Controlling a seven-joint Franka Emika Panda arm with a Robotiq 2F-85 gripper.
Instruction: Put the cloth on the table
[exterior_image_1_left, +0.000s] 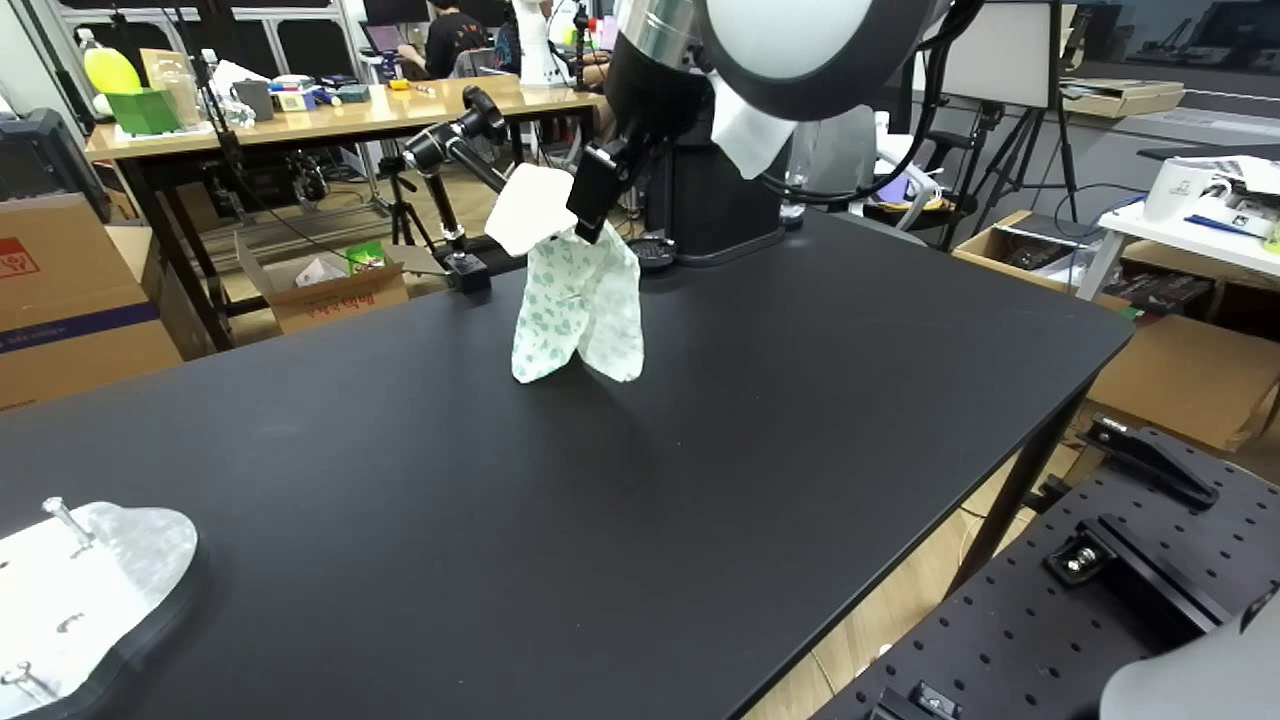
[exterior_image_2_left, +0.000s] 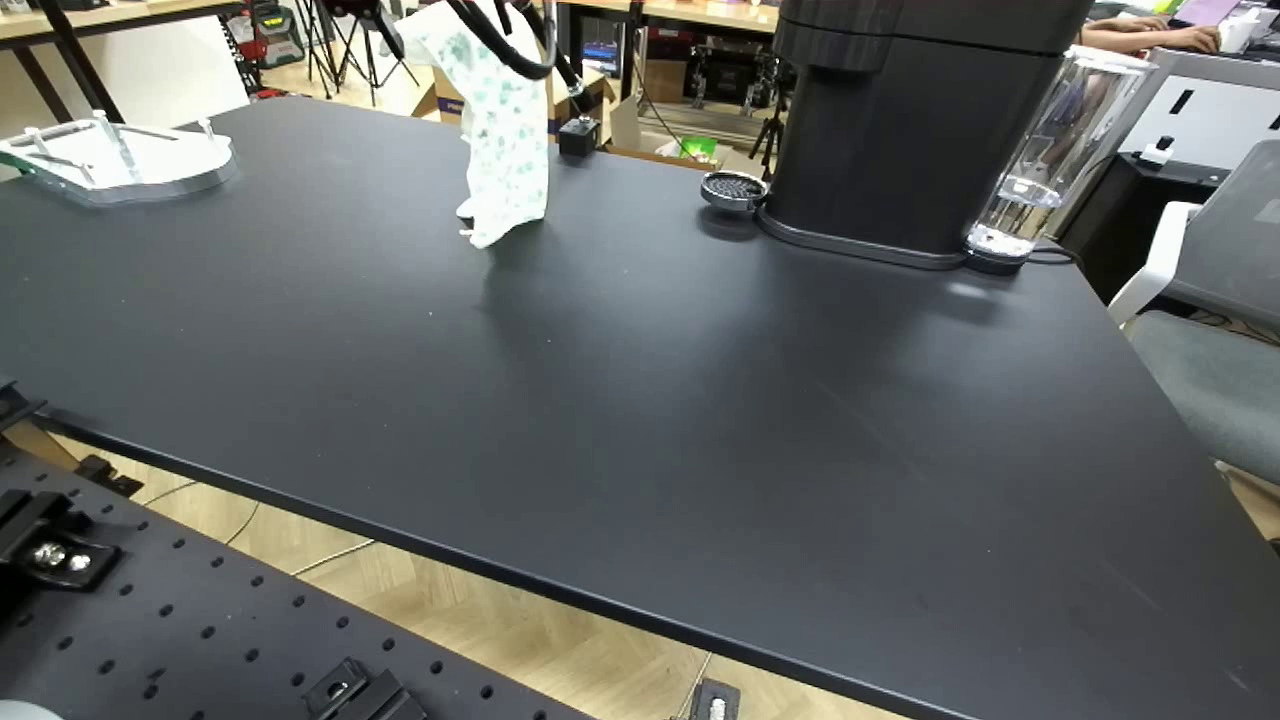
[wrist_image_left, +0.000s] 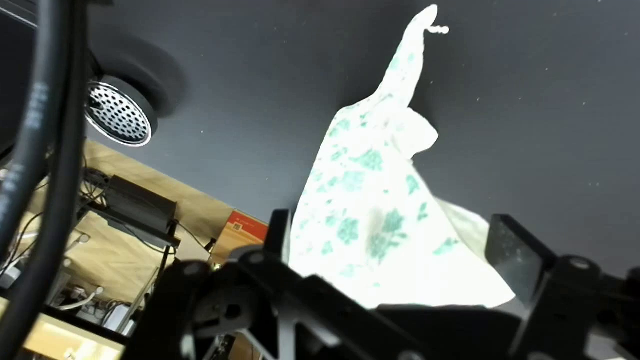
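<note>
The cloth is white with a green leaf print. It hangs upright and bunched over the black table in both exterior views (exterior_image_1_left: 580, 310) (exterior_image_2_left: 508, 150). Its lower end is close to the table surface (exterior_image_1_left: 450, 500) (exterior_image_2_left: 640, 400); I cannot tell if it touches. My gripper (exterior_image_1_left: 590, 215) is above the cloth in an exterior view. In the wrist view my gripper (wrist_image_left: 392, 225) has its fingers wide apart, with the cloth (wrist_image_left: 370, 170) spread between them and reaching the palm. The cloth hangs from my gripper. A plain white piece beside the gripper looks like part of the cloth.
A black machine (exterior_image_1_left: 710, 190) (exterior_image_2_left: 900, 140) stands at the table's far edge with a round metal mesh dish (exterior_image_1_left: 653, 252) (exterior_image_2_left: 735, 190) (wrist_image_left: 120, 112) beside it. A camera post (exterior_image_1_left: 460, 250) (exterior_image_2_left: 578, 135) is near. A white plate with upright pegs (exterior_image_1_left: 130, 570) (exterior_image_2_left: 130, 165) lies at one end.
</note>
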